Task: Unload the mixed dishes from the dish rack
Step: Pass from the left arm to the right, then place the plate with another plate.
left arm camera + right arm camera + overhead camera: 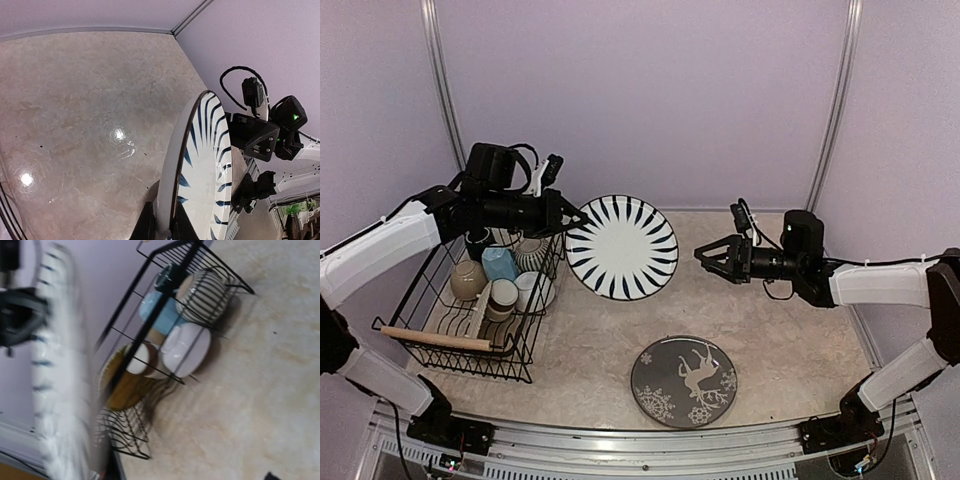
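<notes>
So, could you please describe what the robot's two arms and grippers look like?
The left arm and right arm share one build: white shell links joined by black joints on black bases. The left gripper and right gripper are black, each with two fingers. Thin black cables loop off the wrists; a green light glows on the right one.

The rack (480, 360) takes up the table's (790, 330) left side, and its wire walls and packed cups bar any low approach there. Just off the rack's far right corner, the left gripper (572, 218) pinches the rim of the striped plate (620, 247), which blocks the middle toward the far edge. A grey plate (684, 381) lies flat by the middle of the near edge. A bare strip runs between the plates. Around the spread-jawed right gripper (704, 256), the right side is bare surface out to the right edge.
</notes>
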